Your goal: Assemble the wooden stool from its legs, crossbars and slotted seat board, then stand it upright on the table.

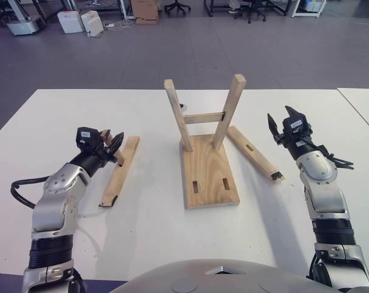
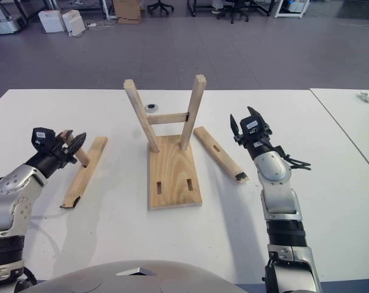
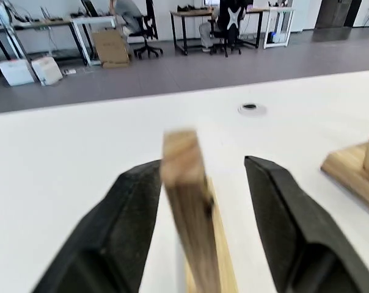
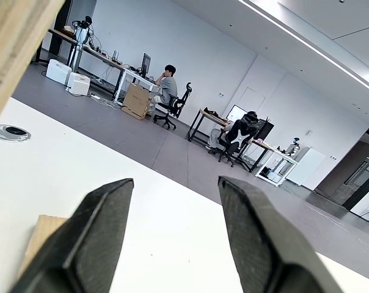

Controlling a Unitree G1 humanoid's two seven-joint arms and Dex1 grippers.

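Observation:
The slotted seat board (image 1: 208, 174) lies flat mid-table. Two legs (image 1: 178, 115) (image 1: 230, 111) stand in its far end, joined by a crossbar (image 1: 204, 118). A loose leg (image 1: 254, 152) lies just right of the board, another loose leg (image 1: 121, 170) lies to its left. A short wooden crossbar (image 3: 186, 183) sticks up at a tilt over that left leg, between the fingers of my left gripper (image 1: 111, 141). The fingers are open, with a gap on one side of the piece. My right gripper (image 1: 279, 116) hangs open and empty right of the loose right leg.
A round cable grommet (image 2: 151, 107) sits in the table behind the standing legs. A second table (image 1: 363, 104) adjoins at the far right. The white tabletop (image 1: 154, 244) in front of the seat board is bare.

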